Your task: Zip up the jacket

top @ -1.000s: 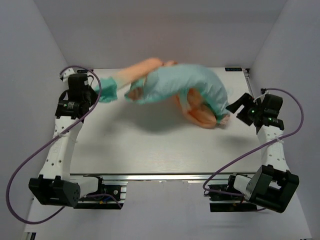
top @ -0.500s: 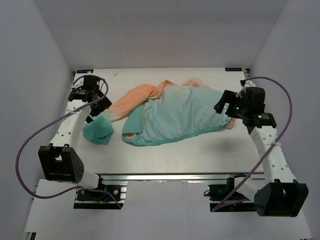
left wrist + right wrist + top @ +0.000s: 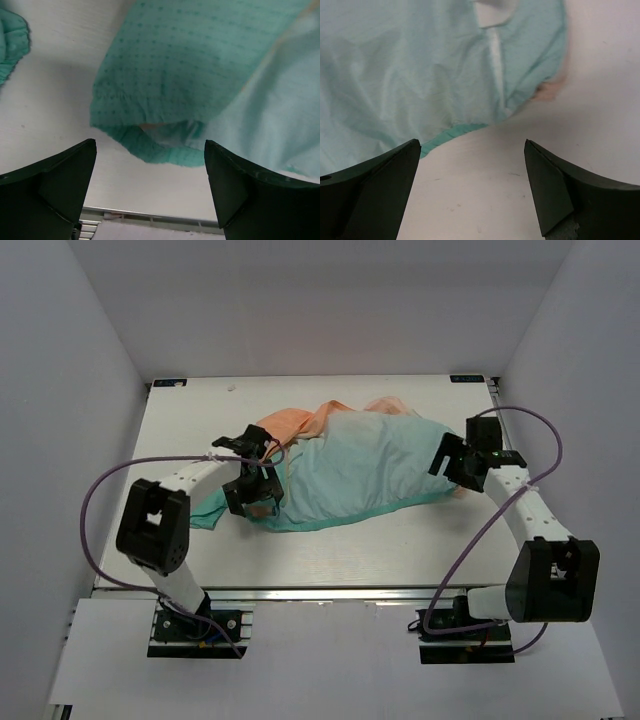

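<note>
Both sets of jaws stood wide open and empty: the left gripper (image 3: 252, 488) over a gathered teal edge (image 3: 150, 145), the right gripper (image 3: 452, 456) above the hem (image 3: 455, 131). The thin peach-to-teal hooded jacket (image 3: 350, 465) lay crumpled mid-table on the white tabletop (image 3: 330, 550), its zipper hidden. Spreading it flat, front up, would probably serve best before any pinch.

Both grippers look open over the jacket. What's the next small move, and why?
Probably lower the left gripper and pinch the gathered teal edge lying between its open fingers, then pull it out flat. The jacket lies bunched, no zipper shows in any view, and the right gripper is open too, holding nothing.
</note>
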Motion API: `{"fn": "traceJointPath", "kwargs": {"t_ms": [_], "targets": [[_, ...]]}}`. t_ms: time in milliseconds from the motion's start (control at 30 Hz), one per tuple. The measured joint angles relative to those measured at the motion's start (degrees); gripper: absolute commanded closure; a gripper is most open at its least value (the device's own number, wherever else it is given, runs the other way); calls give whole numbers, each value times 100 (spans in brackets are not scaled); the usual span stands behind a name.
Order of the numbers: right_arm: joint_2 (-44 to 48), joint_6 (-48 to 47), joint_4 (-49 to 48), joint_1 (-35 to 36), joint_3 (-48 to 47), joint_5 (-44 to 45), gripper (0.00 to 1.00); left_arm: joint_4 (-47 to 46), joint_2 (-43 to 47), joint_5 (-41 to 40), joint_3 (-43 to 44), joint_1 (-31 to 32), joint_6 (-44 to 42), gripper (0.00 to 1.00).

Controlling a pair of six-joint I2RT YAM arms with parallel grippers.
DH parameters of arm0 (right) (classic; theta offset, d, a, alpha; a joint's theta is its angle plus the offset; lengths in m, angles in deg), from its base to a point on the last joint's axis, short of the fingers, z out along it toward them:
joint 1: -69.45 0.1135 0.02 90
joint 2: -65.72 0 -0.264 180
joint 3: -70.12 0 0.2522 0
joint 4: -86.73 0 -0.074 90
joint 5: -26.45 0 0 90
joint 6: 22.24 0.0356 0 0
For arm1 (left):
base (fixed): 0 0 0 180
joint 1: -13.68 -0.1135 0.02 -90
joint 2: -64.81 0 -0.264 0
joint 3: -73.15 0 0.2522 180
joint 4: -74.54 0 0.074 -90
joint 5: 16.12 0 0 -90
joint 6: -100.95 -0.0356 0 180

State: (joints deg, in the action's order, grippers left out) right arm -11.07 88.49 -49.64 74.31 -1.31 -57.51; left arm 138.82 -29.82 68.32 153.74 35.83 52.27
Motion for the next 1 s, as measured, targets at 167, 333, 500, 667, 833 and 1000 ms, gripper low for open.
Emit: {"fn": "traceJointPath", "kwargs": {"t_ms": [167,333,500,667,833,1000], "targets": [[-57,50,-11,-973,275,-50,11,28,-732,-57,4,-37,79,3],[-428,52,-57,-1349,448,-44,12,37,-789,-149,9,-70,144,6],[-929,35,-372,-1331,496,-212,12,-85,-789,-166,-20,-70,160,9],[-1397,-7,-1045,-1331,483,-892,12,-402,-831,-39,-63,-70,111,20],[-1980,-55,-1517,-1329,208,-1539,28,-643,-1054,50,131,-72,-15,94],[-2267,-131,-1829,-1322,66,-1932,100,-774,-1316,177,531,-70,-195,100]]}}
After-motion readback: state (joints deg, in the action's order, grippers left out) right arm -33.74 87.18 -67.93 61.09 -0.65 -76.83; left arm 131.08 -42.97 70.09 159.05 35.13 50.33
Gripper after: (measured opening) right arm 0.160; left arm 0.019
